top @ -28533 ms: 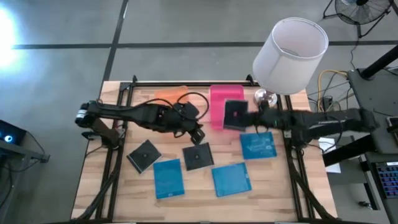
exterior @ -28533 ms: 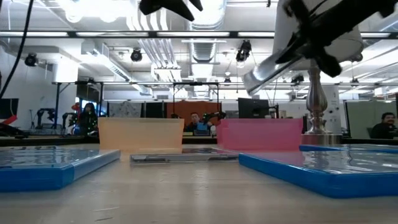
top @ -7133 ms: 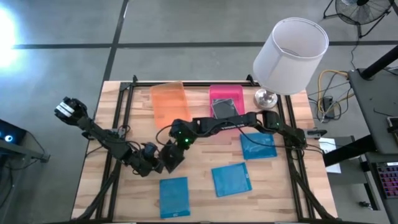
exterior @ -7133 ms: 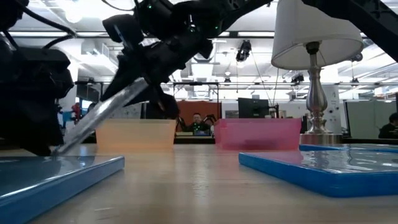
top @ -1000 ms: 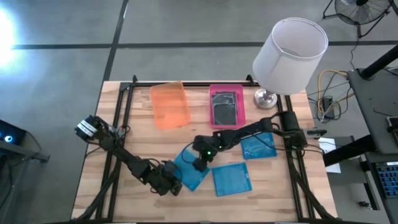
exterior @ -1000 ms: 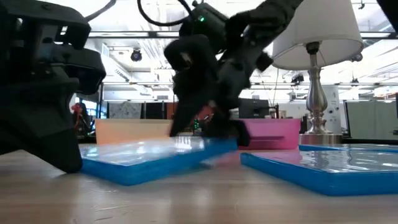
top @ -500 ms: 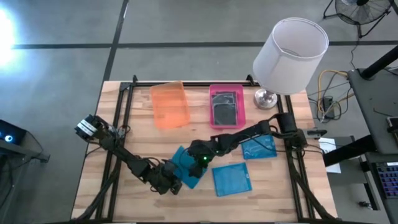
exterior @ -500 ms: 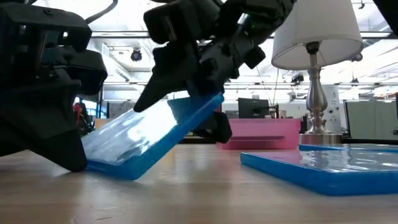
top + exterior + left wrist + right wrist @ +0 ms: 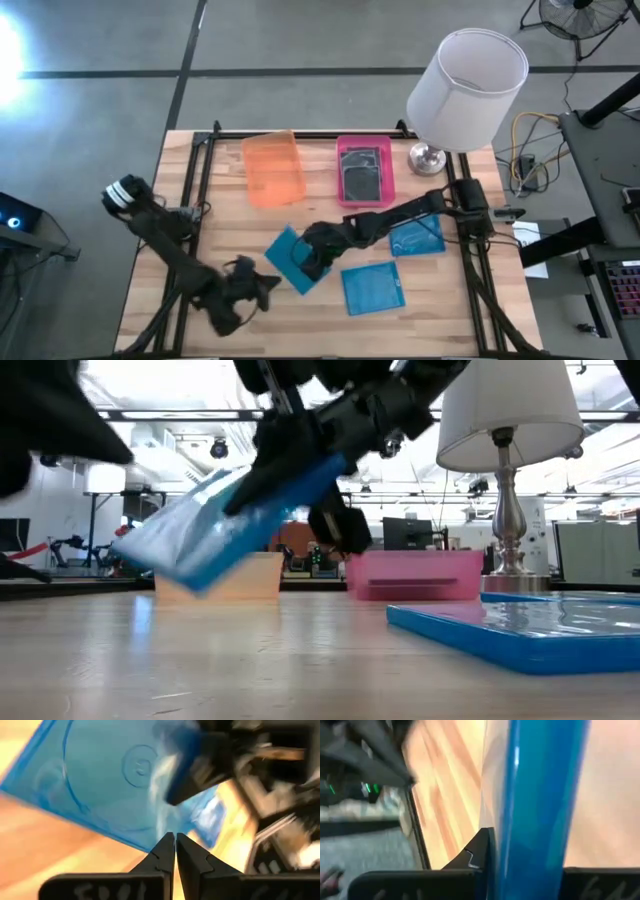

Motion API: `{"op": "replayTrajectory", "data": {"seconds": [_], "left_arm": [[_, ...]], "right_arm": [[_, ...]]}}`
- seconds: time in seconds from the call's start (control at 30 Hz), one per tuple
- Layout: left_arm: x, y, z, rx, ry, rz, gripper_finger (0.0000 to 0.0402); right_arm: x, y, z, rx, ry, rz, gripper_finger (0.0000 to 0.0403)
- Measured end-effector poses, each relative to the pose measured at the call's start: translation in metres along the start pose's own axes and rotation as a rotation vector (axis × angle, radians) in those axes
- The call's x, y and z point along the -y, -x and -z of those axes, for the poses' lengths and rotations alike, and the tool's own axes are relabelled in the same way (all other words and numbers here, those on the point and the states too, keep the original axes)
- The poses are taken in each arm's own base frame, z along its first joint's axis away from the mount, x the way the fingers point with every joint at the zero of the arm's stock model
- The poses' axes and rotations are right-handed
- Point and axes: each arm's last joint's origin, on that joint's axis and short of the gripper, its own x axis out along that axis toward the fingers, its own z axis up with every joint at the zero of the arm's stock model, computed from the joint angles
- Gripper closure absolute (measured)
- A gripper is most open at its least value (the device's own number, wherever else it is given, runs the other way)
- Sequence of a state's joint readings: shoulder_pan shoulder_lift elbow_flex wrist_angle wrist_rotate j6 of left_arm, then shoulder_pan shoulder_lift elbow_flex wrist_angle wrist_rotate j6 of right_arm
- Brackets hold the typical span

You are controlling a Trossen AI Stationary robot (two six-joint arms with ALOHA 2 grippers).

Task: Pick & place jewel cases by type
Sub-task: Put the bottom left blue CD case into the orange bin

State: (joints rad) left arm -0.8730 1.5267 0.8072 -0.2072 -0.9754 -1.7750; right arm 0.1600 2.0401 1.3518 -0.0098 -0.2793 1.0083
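Dark cases (image 9: 361, 172) sit in pink tray (image 9: 342, 150); right gripper (image 9: 312, 262) grasps one blue case (image 9: 288, 257), two left; left gripper (image 9: 171, 851) clenched, empty.

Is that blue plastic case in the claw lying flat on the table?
No. The blue plastic case hangs tilted, clear of the wooden table, in the right claw.

Left gripper (image 9: 262, 290) motion-blurred at table's front edge. Held blue jewel case (image 9: 291, 259): right edge hidden under right gripper (image 9: 308, 262). Pink tray (image 9: 341, 150): contents dark, stacked, count unclear. Front-right blue jewel case (image 9: 520, 630) cut off by frame edge.
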Motion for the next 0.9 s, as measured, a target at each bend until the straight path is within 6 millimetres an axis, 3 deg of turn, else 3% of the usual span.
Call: {"op": "replayTrajectory", "data": {"seconds": [0.2,0.27,0.37,0.47,0.57,0.73,0.83,0.9], "left_arm": [[0.025,0.052,-0.031,0.177,-0.005,0.128,0.0401],[0.033,0.062,-0.044,0.224,-0.038,0.148,0.0401],[0.045,0.077,-0.068,0.312,-0.072,0.175,0.0401],[0.051,0.091,-0.091,0.359,-0.106,0.185,0.0401],[0.053,0.106,-0.117,0.376,-0.126,0.192,0.0401],[0.035,0.119,-0.154,0.373,-0.128,0.185,0.0401],[0.024,0.121,-0.163,0.367,-0.152,0.179,0.0400],[0.019,0.122,-0.166,0.358,-0.155,0.179,0.0396]], "right_arm": [[-0.029,0.053,-0.027,0.350,-0.111,0.008,0.0388],[-0.027,0.072,-0.047,0.466,-0.160,0.000,0.0388],[-0.006,0.089,-0.088,0.531,-0.206,-0.026,0.0388],[0.022,0.092,-0.131,0.531,-0.218,-0.027,0.0389],[0.041,0.081,-0.166,0.487,-0.216,-0.061,0.0389],[0.064,0.059,-0.205,0.383,-0.196,0.082,0.0388],[0.073,0.061,-0.223,0.417,-0.196,0.219,0.0371],[0.071,0.065,-0.239,0.450,-0.179,0.169,0.0352]]}}
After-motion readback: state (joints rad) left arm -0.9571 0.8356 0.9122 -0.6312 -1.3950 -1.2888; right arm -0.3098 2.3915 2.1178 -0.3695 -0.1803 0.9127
